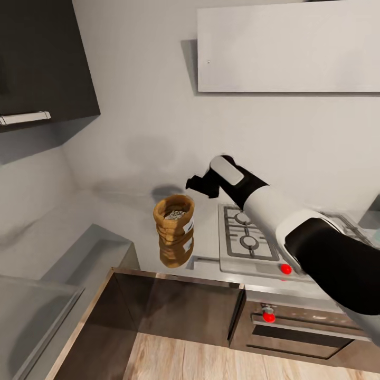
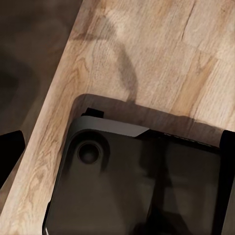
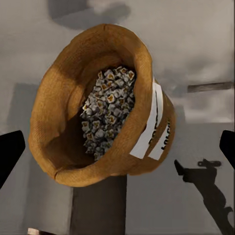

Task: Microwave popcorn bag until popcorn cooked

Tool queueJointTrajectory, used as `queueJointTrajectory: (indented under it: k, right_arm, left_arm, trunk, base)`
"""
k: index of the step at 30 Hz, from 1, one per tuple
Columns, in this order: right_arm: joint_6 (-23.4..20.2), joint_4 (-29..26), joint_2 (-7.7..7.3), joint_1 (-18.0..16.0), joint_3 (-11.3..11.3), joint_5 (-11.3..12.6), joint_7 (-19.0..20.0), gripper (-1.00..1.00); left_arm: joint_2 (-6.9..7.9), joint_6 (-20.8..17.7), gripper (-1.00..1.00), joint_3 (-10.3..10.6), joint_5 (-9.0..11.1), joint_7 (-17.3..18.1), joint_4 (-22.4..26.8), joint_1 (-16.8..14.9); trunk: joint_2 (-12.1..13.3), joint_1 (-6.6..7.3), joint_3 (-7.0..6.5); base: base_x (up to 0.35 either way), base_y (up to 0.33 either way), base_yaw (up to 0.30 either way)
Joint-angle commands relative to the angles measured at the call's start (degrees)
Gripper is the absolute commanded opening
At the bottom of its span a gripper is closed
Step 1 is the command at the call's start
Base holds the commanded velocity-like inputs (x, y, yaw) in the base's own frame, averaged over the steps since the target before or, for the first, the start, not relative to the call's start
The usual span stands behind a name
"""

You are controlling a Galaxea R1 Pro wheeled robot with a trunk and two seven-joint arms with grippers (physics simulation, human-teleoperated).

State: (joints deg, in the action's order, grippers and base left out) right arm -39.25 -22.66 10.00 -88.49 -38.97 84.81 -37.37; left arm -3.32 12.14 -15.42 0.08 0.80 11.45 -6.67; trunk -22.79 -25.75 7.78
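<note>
Right gripper [image 1: 196, 183]: finger spread too small to judge from the head view; in the right wrist view only dark fingertips [image 3: 10, 154] show, cut off at 3 and 9 o'clock. Popcorn bag [image 3: 105, 105]: label print blurred, unreadable. Left wrist view: dark fingertip [image 2: 9, 152] cropped at 9 o'clock; dark robot base [image 2: 142, 181] cut off at 6 o'clock.

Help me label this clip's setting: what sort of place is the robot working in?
A home kitchen, most likely. A gas hob with red knobs sits in a grey countertop above a built-in oven, with a flat white hood on the wall. A popcorn bag stands on the countertop.
</note>
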Motion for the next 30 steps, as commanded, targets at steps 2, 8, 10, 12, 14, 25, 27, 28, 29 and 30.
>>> queueJointTrajectory:
  k: [2, 8, 10, 12, 14, 25, 27, 28, 29, 30]
  right_arm:
    - [0.07, -0.06, 0.00, 0.78, -0.26, 0.27, -0.39, 1.00]
    - [-0.08, -0.25, 0.00, 4.46, -0.31, 0.34, -0.36, 1.00]
    - [-0.38, -0.43, 0.00, 4.93, -0.36, 0.35, -0.03, 1.00]
    - [-0.61, -0.54, 0.00, 5.07, -0.35, 0.35, 0.15, 1.00]
    - [-1.15, -0.73, 0.00, 5.45, -0.33, 0.40, 0.66, 1.00]
    - [1.88, -29.02, 0.00, 14.47, -7.30, 1.11, -14.74, 1.00]
    - [1.95, -29.20, 0.00, 14.60, -6.95, 1.13, -14.98, 1.00]
    - [1.96, -29.23, 0.00, 14.62, -6.51, 1.12, -15.07, 1.00]
    - [1.97, -29.23, 0.00, 14.68, -5.81, 1.10, -15.18, 1.00]
    - [1.98, -29.23, 0.00, 14.82, -4.47, 1.06, -15.27, 1.00]
  left_arm:
    - [-0.02, 0.17, 1.00, -0.21, 0.01, 0.08, -0.02, -0.02]
    - [-0.09, 0.17, 1.00, -0.14, 0.01, 0.08, -0.02, -0.02]
    - [-0.10, 0.17, 1.00, -0.14, 0.01, 0.08, -0.02, -0.01]
    - [-0.11, 0.17, 1.00, -0.14, 0.01, 0.08, -0.02, -0.01]
    - [-0.11, 0.17, 1.00, -0.14, 0.01, 0.08, -0.02, -0.03]
    - [-0.03, 0.17, 1.00, -0.23, 0.01, 0.08, -0.03, -0.09]
    - [-0.03, 0.17, 1.00, -0.23, 0.01, 0.08, -0.03, -0.09]
    - [-0.02, 0.17, 1.00, -0.23, 0.01, 0.08, -0.02, -0.09]
    - [-0.02, 0.17, 1.00, -0.23, 0.01, 0.08, -0.02, -0.09]
    - [-0.02, 0.17, 1.00, -0.23, 0.01, 0.08, -0.02, -0.09]
  trunk:
    - [-0.13, -0.03, 0.12]
    - [-0.13, -0.03, 0.12]
    - [-0.13, -0.03, 0.12]
    - [-0.13, -0.03, 0.12]
    - [-0.13, -0.03, 0.12]
    - [-0.13, -0.03, 0.12]
    - [-0.13, -0.03, 0.12]
    - [-0.13, -0.03, 0.12]
    - [-0.13, -0.03, 0.12]
    - [-0.13, -0.03, 0.12]
  base:
    - [0.000, 0.000, 0.000]
    - [0.000, 0.000, 0.000]
    - [0.000, 0.000, 0.000]
    - [0.000, 0.000, 0.000]
    - [0.000, 0.000, 0.000]
    - [0.000, 0.000, 0.000]
    - [0.000, 0.000, 0.000]
    - [0.000, 0.000, 0.000]
    - [0.000, 0.000, 0.000]
    - [0.000, 0.000, 0.000]
